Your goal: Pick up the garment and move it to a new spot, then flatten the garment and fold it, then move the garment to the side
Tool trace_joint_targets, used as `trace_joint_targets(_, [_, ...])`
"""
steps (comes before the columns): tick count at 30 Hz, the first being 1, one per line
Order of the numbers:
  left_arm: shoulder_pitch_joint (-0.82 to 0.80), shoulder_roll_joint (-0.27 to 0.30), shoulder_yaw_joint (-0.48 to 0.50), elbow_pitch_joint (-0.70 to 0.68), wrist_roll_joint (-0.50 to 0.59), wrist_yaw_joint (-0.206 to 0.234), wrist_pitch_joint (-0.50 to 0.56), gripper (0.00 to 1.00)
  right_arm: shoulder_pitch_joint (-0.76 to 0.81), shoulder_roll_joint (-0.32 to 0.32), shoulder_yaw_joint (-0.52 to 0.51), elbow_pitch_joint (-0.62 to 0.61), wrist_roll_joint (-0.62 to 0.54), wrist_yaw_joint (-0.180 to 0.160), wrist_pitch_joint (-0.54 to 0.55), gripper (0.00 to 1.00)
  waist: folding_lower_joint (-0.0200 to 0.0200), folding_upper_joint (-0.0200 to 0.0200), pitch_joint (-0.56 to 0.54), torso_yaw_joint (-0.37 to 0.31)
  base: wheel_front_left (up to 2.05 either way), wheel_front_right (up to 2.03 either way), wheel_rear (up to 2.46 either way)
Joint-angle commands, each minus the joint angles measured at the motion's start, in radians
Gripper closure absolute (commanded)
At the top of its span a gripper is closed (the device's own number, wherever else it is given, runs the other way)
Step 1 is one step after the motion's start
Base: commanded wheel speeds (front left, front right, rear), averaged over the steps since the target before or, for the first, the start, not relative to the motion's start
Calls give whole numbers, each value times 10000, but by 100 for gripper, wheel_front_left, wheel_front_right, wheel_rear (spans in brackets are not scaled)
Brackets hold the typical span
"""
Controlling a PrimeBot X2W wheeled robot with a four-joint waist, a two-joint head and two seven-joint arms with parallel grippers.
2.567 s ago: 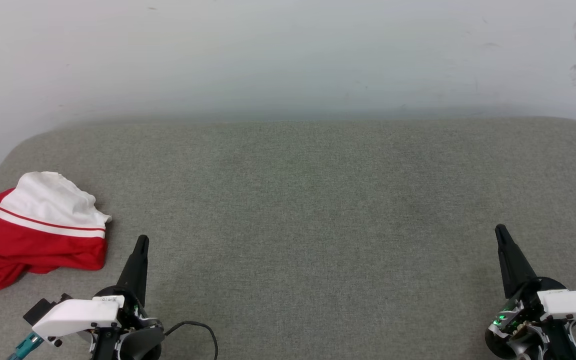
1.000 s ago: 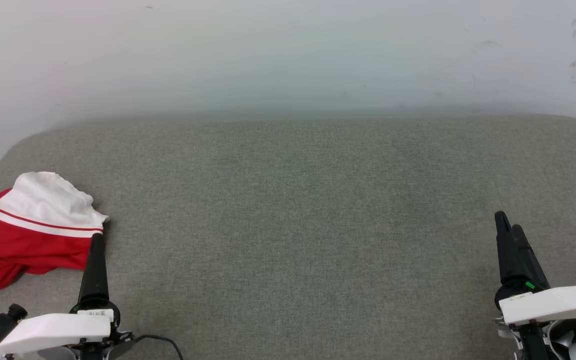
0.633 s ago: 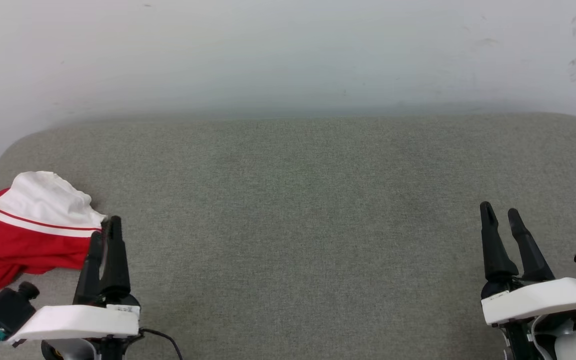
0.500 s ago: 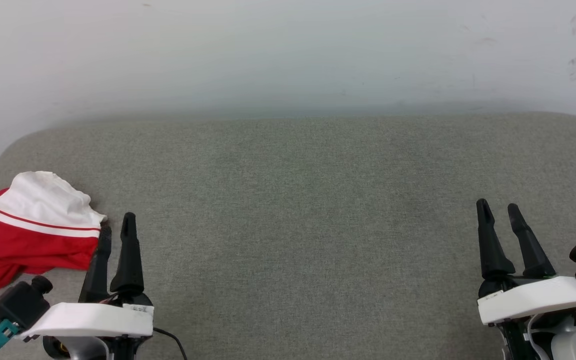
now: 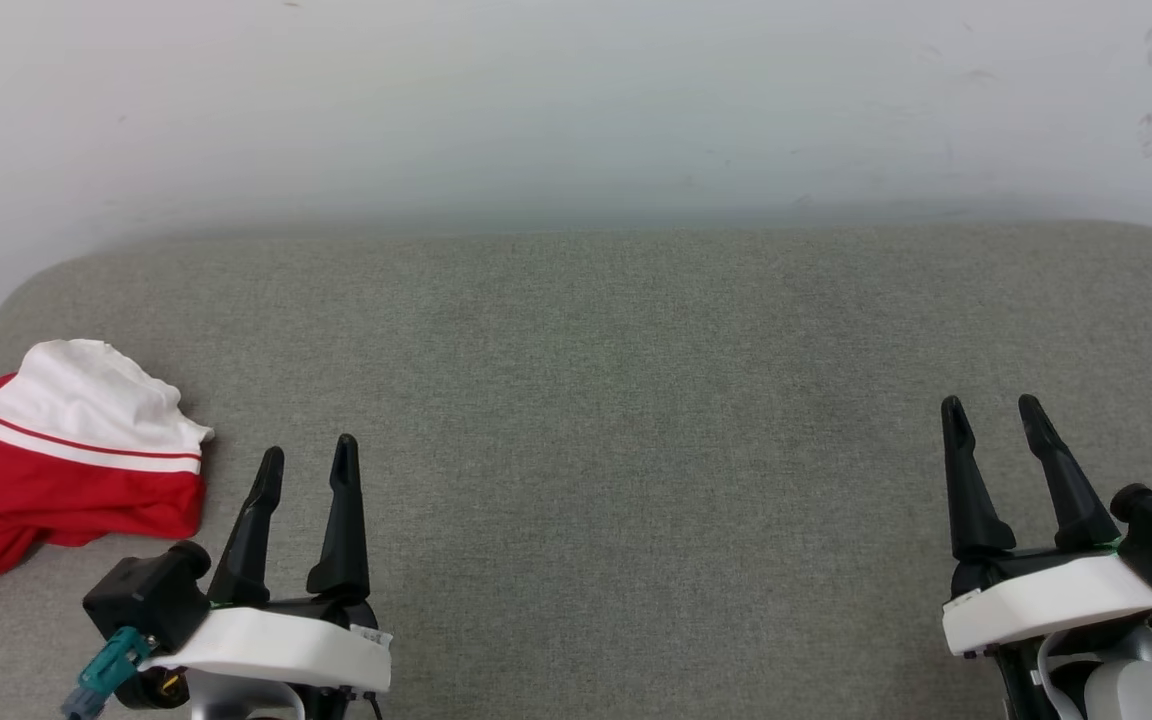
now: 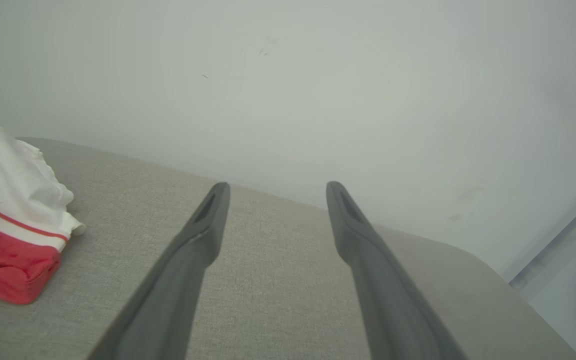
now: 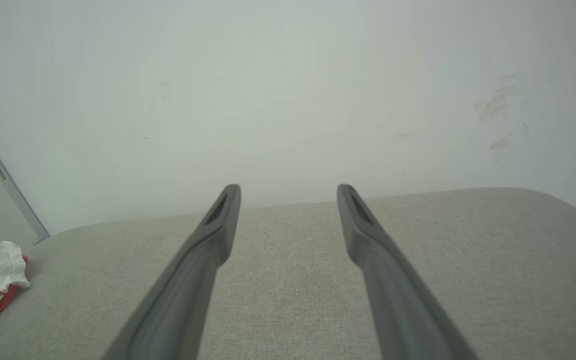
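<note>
Garment (image 5: 76, 450): a crumpled heap at the far left edge of the grey fabric-covered counter (image 5: 616, 380). The red body is below and a white sleeve is bunched on top, with a red-and-white stripe between the two. Part of it runs off the head view's left border. It lies apart from both grippers.

Left gripper (image 5: 307, 449): just right of the heap, with a strip of bare fabric between them. Jaws are spread wide and hold nothing. Both dark fingers (image 5: 341, 520) point away from the robot toward the wall (image 5: 576, 110), over bare counter. The white wrist shell sits low at the head view's bottom left.

Right gripper (image 5: 991, 404): well apart from the garment, near the counter's right side. Jaws are likewise wide and empty, with fingers pointing toward the wall and leaning slightly left. In the right wrist view the garment sits small at the far left.

Wall: pale, with faint scuffs at the upper right.
</note>
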Motion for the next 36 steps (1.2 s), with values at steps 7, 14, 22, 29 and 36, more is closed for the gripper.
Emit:
trace_joint_targets(7, [20,326,-503,-10,883,596,-260,0,-224,-19,11,-32,-1190,0,-272,0,0,-1,22,-32,0,0,0])
trace_joint_targets(14, [27,573,-913,35,1542,1046,-398,0,-252,-19,59,-77,-1930,-1,-405,0,0,-1,35,-68,0,0,0])
trace_joint_targets(22, [19,876,-1561,117,2165,1372,-578,0,-267,-18,182,-178,-2855,-1,-592,0,0,-1,43,-83,0,0,0])
trace_joint_targets(29, [239,424,-956,-47,1734,893,-732,0,-196,-18,269,-239,-2617,-1,-735,0,0,-1,55,-92,0,0,0])
trace_joint_targets(36, [435,-6,-6,19,1933,-25,-873,0,-47,-16,320,238,-1012,-1,-868,0,0,-1,77,-115,0,0,0])
